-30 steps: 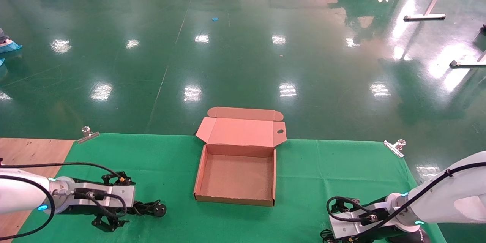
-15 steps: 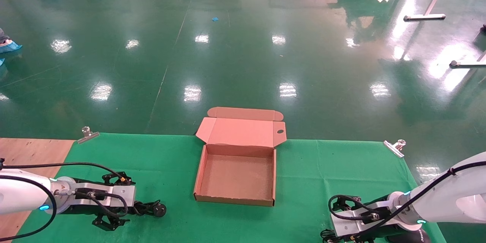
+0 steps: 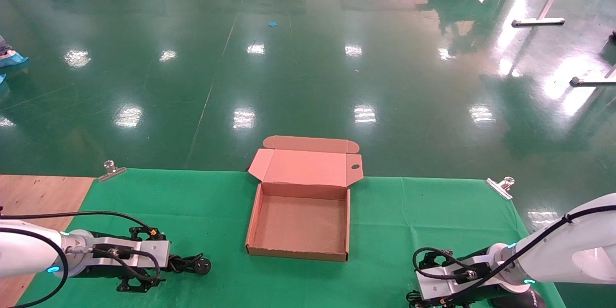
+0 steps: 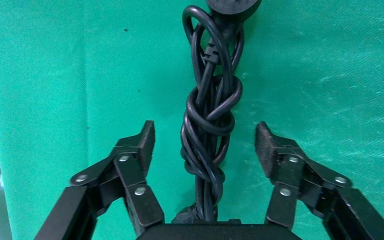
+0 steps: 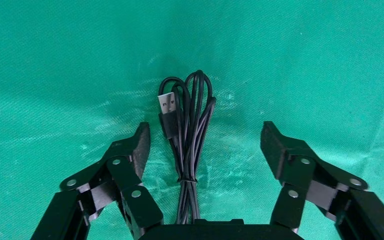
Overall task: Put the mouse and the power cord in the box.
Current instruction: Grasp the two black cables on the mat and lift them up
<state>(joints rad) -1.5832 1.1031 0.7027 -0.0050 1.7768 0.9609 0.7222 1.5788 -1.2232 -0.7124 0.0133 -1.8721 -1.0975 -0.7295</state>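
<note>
The brown cardboard box [image 3: 296, 251] lies open in the middle of the green cloth, empty, with its lid [image 3: 308, 168] folded back. The power cord [image 4: 211, 115], a thick knotted black bundle, lies near left with its round plug [image 3: 202, 265] pointing toward the box. My left gripper [image 4: 206, 135] is open and low over it, one finger on each side of the bundle [image 3: 168, 262]. My right gripper [image 5: 205, 137] is open at the near right [image 3: 415, 281], straddling the mouse's thin tied cable [image 5: 187, 135] and USB end [image 5: 166, 105]. The mouse [image 3: 517, 301] shows only partly under the right arm.
Metal clips [image 3: 111, 171] [image 3: 500, 186] pin the cloth at the far corners. Bare wooden tabletop [image 3: 33, 192] shows at the far left. Beyond the table's far edge is the shiny green floor.
Both grippers have sunk a little toward the cloth, the left over the power cord, the right over the mouse cable. Both have begun to close. The box has not moved.
</note>
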